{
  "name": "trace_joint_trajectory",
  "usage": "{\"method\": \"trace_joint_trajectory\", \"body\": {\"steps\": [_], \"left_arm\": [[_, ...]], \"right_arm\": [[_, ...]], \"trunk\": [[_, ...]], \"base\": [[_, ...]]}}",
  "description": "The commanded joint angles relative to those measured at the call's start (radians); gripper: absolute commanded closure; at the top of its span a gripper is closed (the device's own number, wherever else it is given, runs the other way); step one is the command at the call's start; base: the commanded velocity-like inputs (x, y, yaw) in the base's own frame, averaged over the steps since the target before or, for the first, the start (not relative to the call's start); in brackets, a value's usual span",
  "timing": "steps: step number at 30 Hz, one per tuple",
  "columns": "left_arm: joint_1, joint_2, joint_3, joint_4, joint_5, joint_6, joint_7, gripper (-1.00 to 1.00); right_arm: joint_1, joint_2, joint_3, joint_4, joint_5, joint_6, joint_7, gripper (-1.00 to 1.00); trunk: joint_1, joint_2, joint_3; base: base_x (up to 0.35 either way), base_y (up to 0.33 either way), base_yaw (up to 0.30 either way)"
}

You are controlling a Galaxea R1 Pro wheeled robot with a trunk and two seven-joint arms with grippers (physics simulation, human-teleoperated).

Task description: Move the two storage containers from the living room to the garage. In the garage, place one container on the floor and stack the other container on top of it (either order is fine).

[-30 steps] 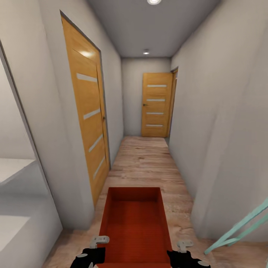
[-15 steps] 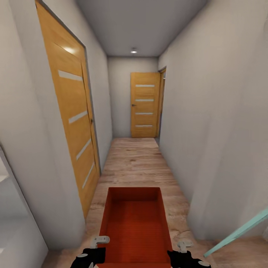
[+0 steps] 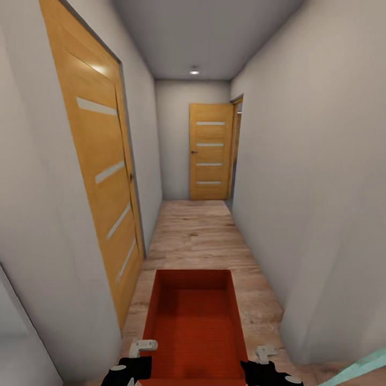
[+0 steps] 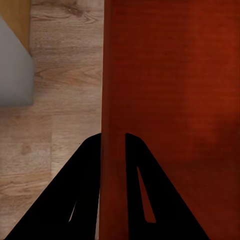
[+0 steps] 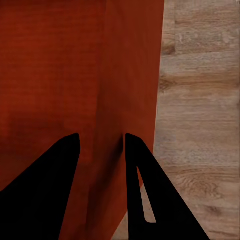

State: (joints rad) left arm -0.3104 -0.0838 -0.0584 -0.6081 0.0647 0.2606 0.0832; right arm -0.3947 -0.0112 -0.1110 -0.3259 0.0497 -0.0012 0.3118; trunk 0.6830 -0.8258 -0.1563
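One orange-red storage container (image 3: 195, 316) hangs open side up low in front of me, above the wood plank flooring of a narrow corridor. My left gripper (image 3: 140, 348) is shut on its left wall, and in the left wrist view the black fingers (image 4: 85, 190) of that gripper (image 4: 112, 137) pinch the container (image 4: 170, 75) rim. My right gripper (image 3: 264, 354) is shut on the right wall, and the right wrist view has this gripper (image 5: 102, 137) astride the container (image 5: 75, 60) edge. The garage and living room are out of view.
An orange-brown door (image 3: 102, 177) stands shut close on my left. Another door (image 3: 210, 153) closes the corridor's far end, with an opening (image 3: 236, 150) beside it on the right. Pale walls hem both sides. A teal bar (image 3: 359, 370) pokes in at the bottom right.
The camera has advanced along the corridor: the left door looms larger, the white ledge at left has nearly left the view, the teal bar has slid to the corner. The container stays gripped.
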Motion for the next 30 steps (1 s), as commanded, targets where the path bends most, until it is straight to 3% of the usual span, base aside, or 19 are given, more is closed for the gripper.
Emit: {"method": "trace_joint_trajectory", "body": {"steps": [1, 30], "left_arm": [[-0.001, -0.030, 0.001, -0.024, -0.002, 0.006, 0.009, 1.00], [-0.001, -0.030, 0.000, -0.024, -0.002, 0.006, 0.008, 1.00]], "right_arm": [[0.000, 0.008, 0.037, 0.002, 0.009, 0.000, 0.009, 1.00], [0.000, 0.008, 0.036, 0.002, 0.010, 0.000, 0.007, 1.00]], "trunk": [[0.001, -0.001, -0.002], [0.001, -0.001, -0.002]], "base": [[0.325, -0.032, 0.000], [0.326, -0.013, 0.000]]}}
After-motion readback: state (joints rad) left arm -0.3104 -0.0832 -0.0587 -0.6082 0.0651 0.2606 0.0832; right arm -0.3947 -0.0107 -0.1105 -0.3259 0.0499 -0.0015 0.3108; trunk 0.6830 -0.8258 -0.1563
